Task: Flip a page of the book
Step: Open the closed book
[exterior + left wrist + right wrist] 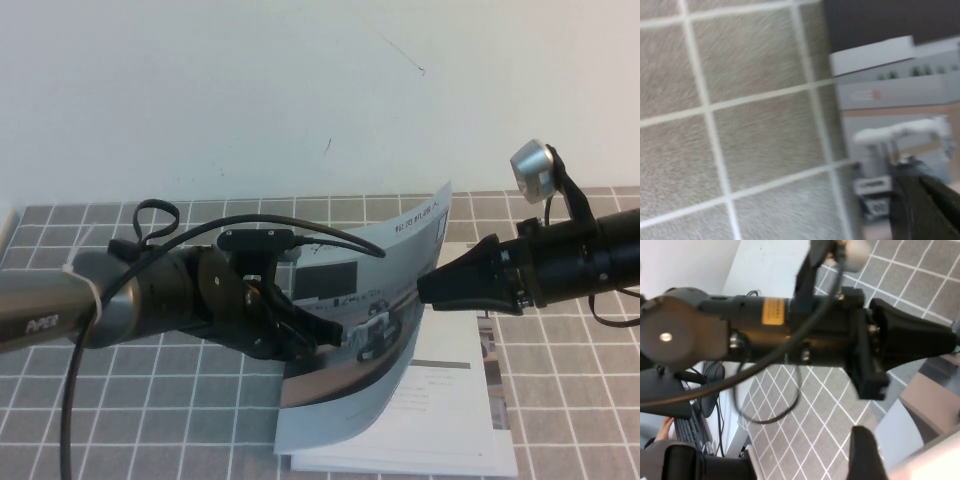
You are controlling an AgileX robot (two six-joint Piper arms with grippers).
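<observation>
The book point(430, 420) lies open on the tiled mat, near the front. Its cover sheet point(390, 270) is lifted and curls up at its right side. My left gripper point(322, 335) reaches in from the left and lies against the sheet's left edge. In the left wrist view the gripper point(925, 210) sits over the printed robot photo point(890, 145). My right gripper point(426, 286) comes from the right, its tip at the sheet's right edge, and it is open. One of its fingers point(865, 455) shows beside the pale sheet point(900, 435).
Grey tiled mat point(570, 400) covers the table, with a white wall point(250, 90) behind. A black cable point(300, 225) loops over the left arm. A silver round fitting point(532, 165) sticks up from the right arm. The right wrist view shows the left arm point(790, 325).
</observation>
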